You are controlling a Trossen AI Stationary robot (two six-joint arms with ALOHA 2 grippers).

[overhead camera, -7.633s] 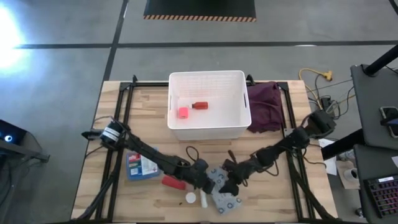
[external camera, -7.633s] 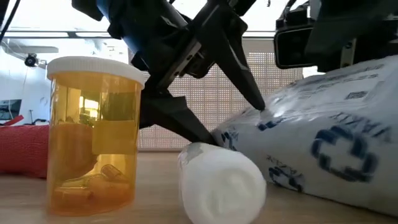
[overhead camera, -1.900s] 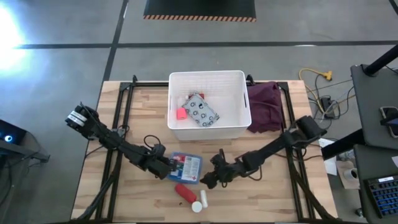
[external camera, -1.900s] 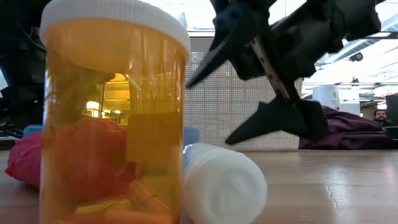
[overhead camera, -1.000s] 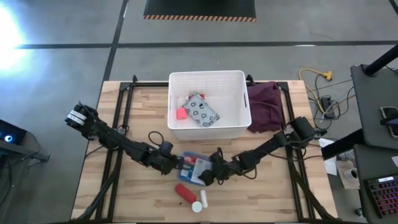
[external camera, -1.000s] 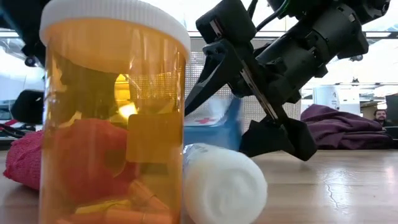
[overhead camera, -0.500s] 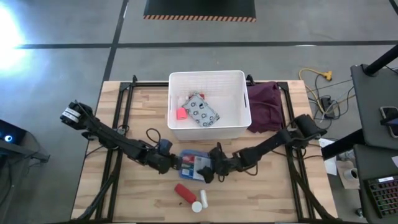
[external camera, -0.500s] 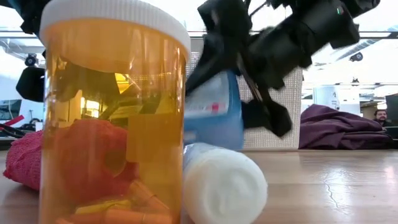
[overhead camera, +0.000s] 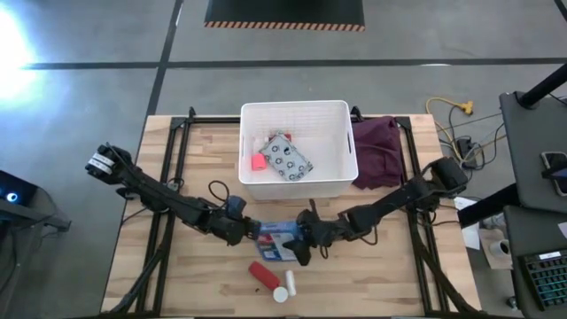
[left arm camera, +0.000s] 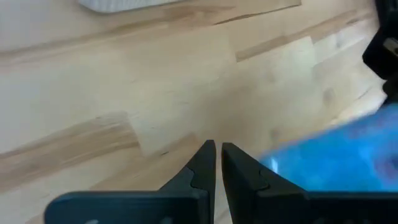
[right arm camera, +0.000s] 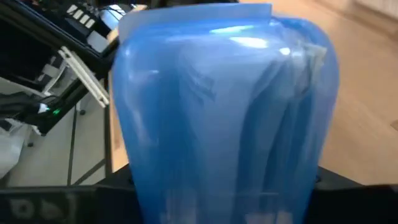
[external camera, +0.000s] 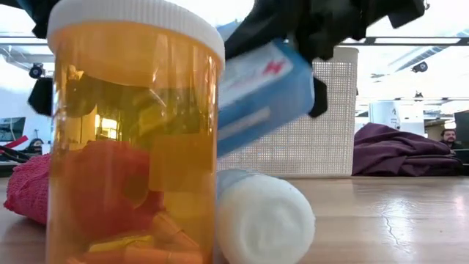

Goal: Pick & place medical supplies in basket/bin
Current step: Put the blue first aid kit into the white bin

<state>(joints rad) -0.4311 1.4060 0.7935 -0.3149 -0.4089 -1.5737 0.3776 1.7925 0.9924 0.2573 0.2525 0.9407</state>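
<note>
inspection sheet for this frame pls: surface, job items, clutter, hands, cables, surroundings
Surface: wooden table, black frame rails along its sides.
Job's things: white bin holds a grey-white patterned pack and a small pink piece. Blue box is lifted off the table. Red tube and white bottle lie near the front edge; amber pill bottle stands there.
Clutter: maroon cloth right of the bin.
Hands: right hand shut on the blue box; left hand shut, empty, beside it.
Cables: yellow cable and grey leads right of the table.
Surroundings: concrete floor, striped mat, side desks.
</note>
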